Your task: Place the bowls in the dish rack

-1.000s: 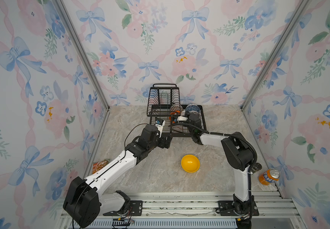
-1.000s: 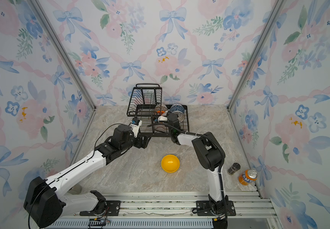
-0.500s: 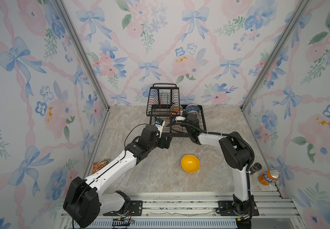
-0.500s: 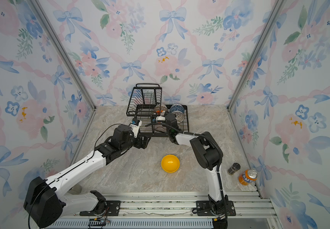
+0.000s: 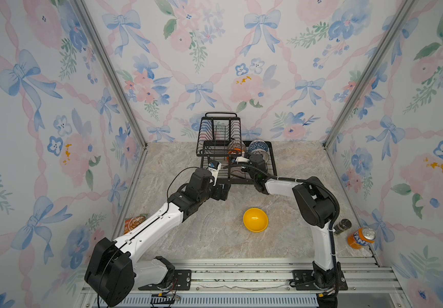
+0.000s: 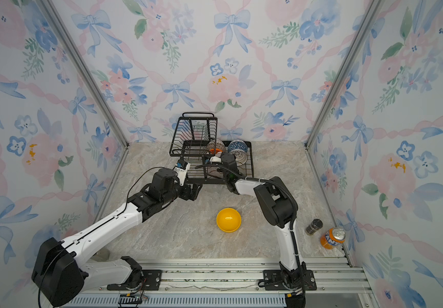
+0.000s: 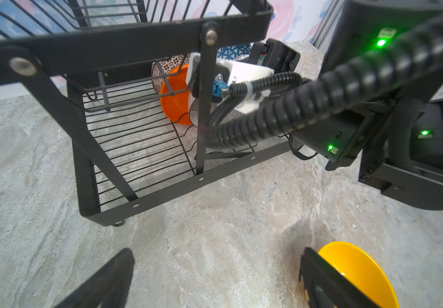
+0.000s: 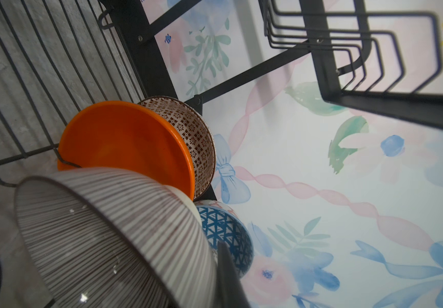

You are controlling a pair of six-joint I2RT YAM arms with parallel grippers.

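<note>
Black right tool (image 5: pixel 235 159) reaches into rack (image 5: pixel 241 181), pinching striped bowl (image 8: pixel 108 226).

Now striped bowl (image 8: pixel 103 234) running off right wrist view's edge; yellow bowl (image 7: pixel 359 274) getting clipped by left wrist view's edge.

Light: shone bright, even, from overhead.
Shadows: lay soft, faint.
Wrist views: edges bowed; striped bowl (image 8: pixel 103 240) blurred, glinted.

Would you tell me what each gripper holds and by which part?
The right gripper pinches the striped bowl, seemingly by its rim; the left gripper is open, empty.
</note>
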